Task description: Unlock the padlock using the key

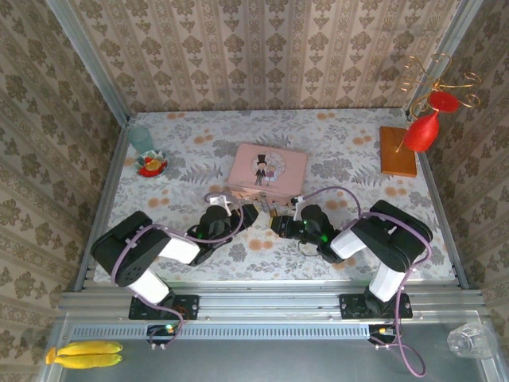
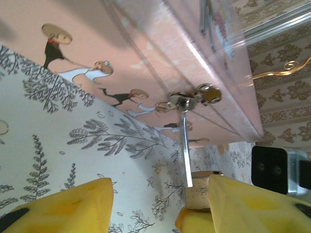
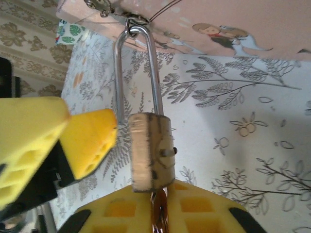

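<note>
The padlock (image 3: 151,150) hangs mid-frame from the pink tin (image 3: 233,14), the left gripper (image 2: 160,187) stands released beside it, the right gripper (image 3: 158,196) has the key (image 3: 159,216) between its fingers below, so we should steady the body before turning gently.

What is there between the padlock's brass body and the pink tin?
The shackle of the padlock, hooked into the latch on the pink tin; the right wrist view shows it.

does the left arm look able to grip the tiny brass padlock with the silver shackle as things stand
Probably yes: the left gripper is open with the tiny brass padlock just beyond its yellow fingertips, nothing in the way.
</note>
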Controlling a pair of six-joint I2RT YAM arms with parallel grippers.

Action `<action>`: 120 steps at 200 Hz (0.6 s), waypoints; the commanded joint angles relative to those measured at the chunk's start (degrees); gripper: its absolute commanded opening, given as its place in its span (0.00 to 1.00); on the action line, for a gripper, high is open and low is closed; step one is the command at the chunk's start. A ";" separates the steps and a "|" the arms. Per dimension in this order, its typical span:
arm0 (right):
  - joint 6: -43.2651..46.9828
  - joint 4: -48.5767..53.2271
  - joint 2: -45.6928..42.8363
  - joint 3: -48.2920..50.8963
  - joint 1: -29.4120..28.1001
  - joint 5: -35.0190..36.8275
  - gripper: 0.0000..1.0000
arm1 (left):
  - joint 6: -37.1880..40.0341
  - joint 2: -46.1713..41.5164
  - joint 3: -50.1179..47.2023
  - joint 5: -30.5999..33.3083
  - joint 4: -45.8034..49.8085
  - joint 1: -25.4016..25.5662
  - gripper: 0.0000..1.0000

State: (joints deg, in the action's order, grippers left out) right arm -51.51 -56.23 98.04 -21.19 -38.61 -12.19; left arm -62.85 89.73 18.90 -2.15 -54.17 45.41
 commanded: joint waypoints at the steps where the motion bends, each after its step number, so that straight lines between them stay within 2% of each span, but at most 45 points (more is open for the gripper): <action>1: 3.08 6.14 -3.51 -0.78 -0.14 4.08 0.26 | 4.96 -4.16 1.55 2.34 8.52 0.37 0.56; 23: 5.49 15.11 -7.10 -2.29 -0.04 4.80 0.36 | 7.83 -8.68 3.27 3.90 17.38 -0.13 0.60; 54: 8.82 23.01 -11.59 -3.35 -0.06 6.25 0.40 | 12.87 -16.23 4.14 3.59 26.53 -3.15 0.64; 79: 12.23 28.63 -15.40 -4.65 0.02 8.01 0.43 | 21.22 -23.18 8.06 3.45 40.28 -6.50 0.69; 94: 14.49 31.53 -16.80 -6.11 -0.01 8.57 0.45 | 27.07 -24.47 12.07 0.56 48.43 -9.57 0.70; 110: 17.28 35.81 -16.68 -9.22 0.16 7.04 0.58 | 31.61 -24.60 15.44 -2.38 54.25 -12.46 0.70; 120: 19.14 37.67 -15.16 -11.49 0.80 3.30 0.65 | 33.38 -24.86 16.03 -2.98 55.57 -13.70 0.71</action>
State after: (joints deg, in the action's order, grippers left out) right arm -39.05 -26.41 82.35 -27.46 -38.54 -6.04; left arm -39.66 65.84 31.99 -1.61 -11.14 34.68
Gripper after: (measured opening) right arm 0.594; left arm 0.705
